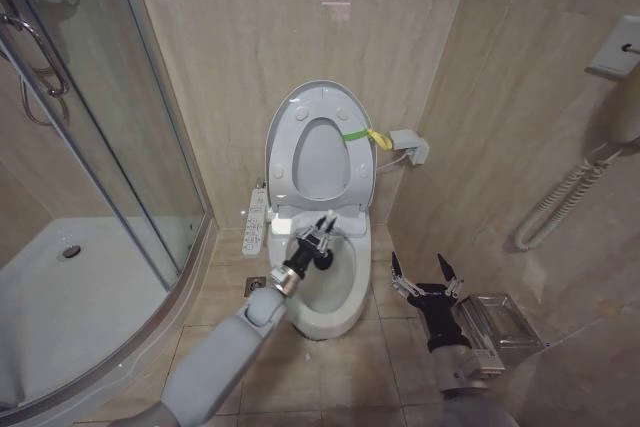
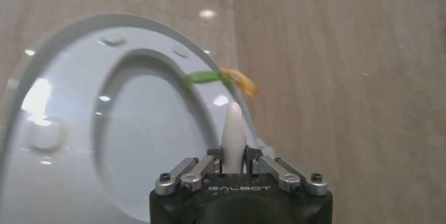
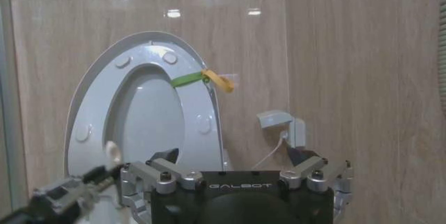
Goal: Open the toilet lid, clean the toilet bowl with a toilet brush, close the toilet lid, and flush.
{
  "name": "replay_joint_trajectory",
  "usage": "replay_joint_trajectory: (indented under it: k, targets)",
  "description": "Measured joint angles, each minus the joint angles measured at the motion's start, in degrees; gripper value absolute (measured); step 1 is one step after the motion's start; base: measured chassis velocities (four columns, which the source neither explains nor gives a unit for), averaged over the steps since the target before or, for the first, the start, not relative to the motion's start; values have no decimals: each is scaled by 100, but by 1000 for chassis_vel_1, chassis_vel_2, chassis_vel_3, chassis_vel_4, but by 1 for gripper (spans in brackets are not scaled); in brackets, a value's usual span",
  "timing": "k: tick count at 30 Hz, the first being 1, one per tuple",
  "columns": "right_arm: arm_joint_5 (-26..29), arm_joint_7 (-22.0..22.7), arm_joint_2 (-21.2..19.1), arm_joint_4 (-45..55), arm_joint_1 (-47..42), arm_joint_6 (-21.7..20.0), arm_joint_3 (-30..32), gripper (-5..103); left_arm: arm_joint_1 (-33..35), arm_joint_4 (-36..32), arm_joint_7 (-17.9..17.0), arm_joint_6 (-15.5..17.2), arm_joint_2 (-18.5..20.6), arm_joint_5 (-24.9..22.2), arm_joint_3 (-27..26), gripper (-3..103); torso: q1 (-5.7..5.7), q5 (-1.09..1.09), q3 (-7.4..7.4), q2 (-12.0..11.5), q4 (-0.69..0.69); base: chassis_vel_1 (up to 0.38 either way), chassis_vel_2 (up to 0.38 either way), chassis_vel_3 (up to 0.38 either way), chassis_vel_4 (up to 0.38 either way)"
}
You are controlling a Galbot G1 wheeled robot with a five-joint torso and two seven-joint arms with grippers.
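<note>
The toilet lid (image 1: pixel 320 117) stands raised against the tiled wall, its green-and-yellow band (image 1: pixel 364 135) at one edge. Over the open toilet bowl (image 1: pixel 330 292), the left gripper (image 1: pixel 322 237) clamps the white handle of the toilet brush (image 2: pixel 232 135). Beside the bowl's right edge, the right gripper (image 1: pixel 425 275) hangs with fingers spread, empty.

A glass shower door (image 1: pixel 120 147) curves around a white shower tray (image 1: pixel 80 297) on the left. Beige tiles (image 1: pixel 250 37) cover the walls. A white wall socket (image 1: pixel 410 145) sits nearby.
</note>
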Motion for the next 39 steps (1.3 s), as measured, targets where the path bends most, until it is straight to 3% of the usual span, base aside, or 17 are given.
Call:
replay_joint_trajectory:
  k: [12,27,39]
  targets:
    - [0,0,0,0,0,0,0,100,499,-363,-131,84,117,-57,-512,20,0,-1,0,0,-1,0,0,0,0]
    - [0,0,0,0,0,0,0,100,1104,-2158,-779,827,554,339,-538,20,0,-1,0,0,-2,0,0,0,0]
    - [0,1,0,0,0,0,0,100,2309,-3281,-1077,928,1213,835,-1599,20,0,-1,-1,0,-1,0,0,0,0]
